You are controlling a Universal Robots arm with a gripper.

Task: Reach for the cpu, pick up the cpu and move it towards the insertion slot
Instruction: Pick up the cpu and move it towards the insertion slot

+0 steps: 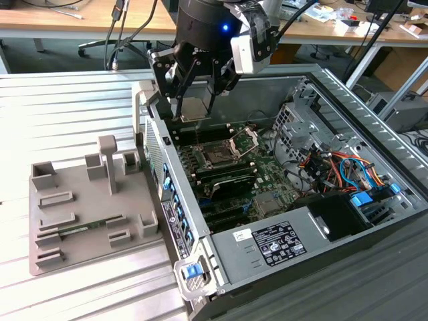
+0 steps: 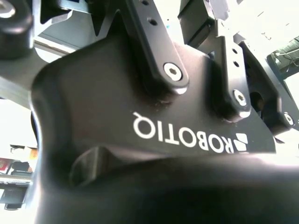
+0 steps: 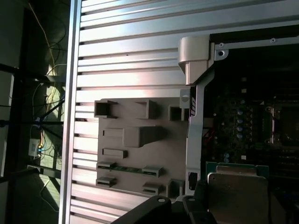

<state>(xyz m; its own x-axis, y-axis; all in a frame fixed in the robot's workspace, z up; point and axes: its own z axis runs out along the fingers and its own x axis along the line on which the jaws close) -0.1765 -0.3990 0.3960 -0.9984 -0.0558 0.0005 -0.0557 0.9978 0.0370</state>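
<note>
The cpu [image 1: 192,109] is clamped between the jaws of the gripper [image 1: 194,110] and held above the open computer case's [image 1: 374,110] rear edge, apart from the insertion slot [image 1: 219,155] on the motherboard [image 1: 267,177].

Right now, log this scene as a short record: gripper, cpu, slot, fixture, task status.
gripper: shut on the cpu, above the open computer case
cpu: held clear of the board; also in the first wrist view
insertion slot: bracket open, empty
grey fixture tray: on the slatted table, memory stick resting in it
status: cpu picked up, not yet at the slot
</note>
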